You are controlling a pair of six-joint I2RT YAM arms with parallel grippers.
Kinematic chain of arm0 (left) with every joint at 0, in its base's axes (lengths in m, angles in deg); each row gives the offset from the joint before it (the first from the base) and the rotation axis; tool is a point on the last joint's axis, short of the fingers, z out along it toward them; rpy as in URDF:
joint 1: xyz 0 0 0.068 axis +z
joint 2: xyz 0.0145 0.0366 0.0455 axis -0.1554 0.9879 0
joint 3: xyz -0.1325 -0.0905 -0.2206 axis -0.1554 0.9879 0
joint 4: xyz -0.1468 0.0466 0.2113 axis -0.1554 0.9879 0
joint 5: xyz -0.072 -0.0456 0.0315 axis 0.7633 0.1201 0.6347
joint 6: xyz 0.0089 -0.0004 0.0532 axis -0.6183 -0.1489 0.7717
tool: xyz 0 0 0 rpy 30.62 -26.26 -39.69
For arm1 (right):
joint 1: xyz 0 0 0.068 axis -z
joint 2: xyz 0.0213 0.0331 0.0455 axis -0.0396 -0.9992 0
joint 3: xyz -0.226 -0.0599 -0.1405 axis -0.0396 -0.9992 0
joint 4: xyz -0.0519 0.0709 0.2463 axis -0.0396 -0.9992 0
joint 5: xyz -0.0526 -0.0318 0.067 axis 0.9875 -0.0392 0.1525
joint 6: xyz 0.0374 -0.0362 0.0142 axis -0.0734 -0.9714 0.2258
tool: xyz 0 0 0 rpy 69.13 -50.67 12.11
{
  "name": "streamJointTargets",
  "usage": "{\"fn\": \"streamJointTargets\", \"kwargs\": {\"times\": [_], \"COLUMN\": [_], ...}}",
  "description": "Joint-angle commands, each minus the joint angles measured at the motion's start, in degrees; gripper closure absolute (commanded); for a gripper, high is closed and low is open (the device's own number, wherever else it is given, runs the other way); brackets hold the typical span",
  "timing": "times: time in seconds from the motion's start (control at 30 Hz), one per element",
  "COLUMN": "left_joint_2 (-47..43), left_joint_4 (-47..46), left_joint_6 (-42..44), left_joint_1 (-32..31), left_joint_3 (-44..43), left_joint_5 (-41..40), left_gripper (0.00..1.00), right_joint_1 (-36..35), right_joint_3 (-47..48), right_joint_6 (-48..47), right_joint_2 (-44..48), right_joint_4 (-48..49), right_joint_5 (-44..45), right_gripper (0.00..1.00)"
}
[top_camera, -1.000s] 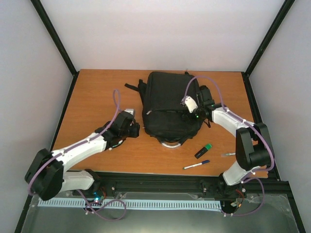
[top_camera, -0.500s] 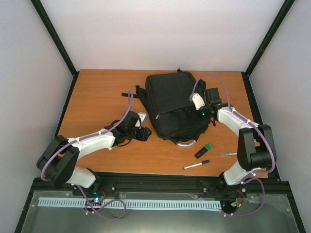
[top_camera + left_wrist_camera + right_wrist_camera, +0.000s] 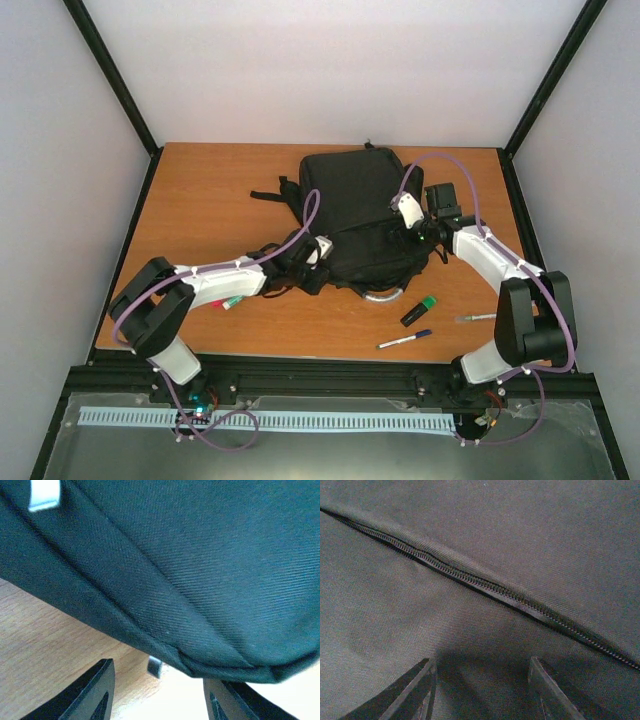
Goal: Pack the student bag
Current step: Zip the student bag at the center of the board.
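Evidently the student bag [image 3: 360, 205] needs opening first, I'd judge. It lies flat at the back middle of the table [image 3: 200, 190], and its zip [image 3: 485, 587] is closed where visible. The left gripper [image 3: 159, 700] sits at the bag's near left corner, jaws spread wide and empty. The right gripper [image 3: 481, 690], equally wide and empty, is close over the zip. One arm should pin the fabric while the other finds the pull. A small metal bit [image 3: 154, 666] under the corner may be it, but it is too blurred to say. A marker [image 3: 419, 310] and pen [image 3: 404, 340] wait nearby. The left arm partly hides something else.
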Motion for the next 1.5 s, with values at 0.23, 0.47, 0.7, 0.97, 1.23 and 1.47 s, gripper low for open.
{"fn": "streamJointTargets", "kwargs": {"times": [0.23, 0.47, 0.7, 0.97, 1.23, 1.47], "left_joint_2": [4.89, 2.06, -0.18, 2.18, 6.99, 10.66], "left_joint_4": [2.37, 2.64, 0.13, -0.90, -1.56, -2.71], "left_joint_6": [2.46, 0.49, -2.93, -4.54, -5.19, -5.66], "left_joint_1": [-0.30, -0.51, -2.19, -9.44, -12.51, -13.29], "left_joint_3": [-5.18, -3.59, -0.16, -2.29, -7.42, -10.57], "left_joint_5": [-1.72, 2.07, 6.82, 5.57, 5.64, 6.88], "left_gripper": [0.80, 0.99, 0.99, 0.99, 0.99, 0.99], "right_joint_1": [0.19, 0.19, 0.15, 0.11, 0.11, 0.18], "right_joint_3": [-0.88, -0.89, 0.06, 0.56, 0.59, 0.57], "right_joint_6": [-0.81, -0.71, 0.08, 0.60, 0.58, 0.48], "right_joint_2": [0.90, -1.02, -6.17, -8.07, -7.64, -7.37], "right_joint_4": [-0.07, -0.54, -1.67, -2.30, -2.49, -2.47], "right_joint_5": [-0.92, -1.35, -2.61, -3.80, -4.22, -4.18], "right_gripper": [0.49, 0.49, 0.51, 0.54, 0.54, 0.55]}}
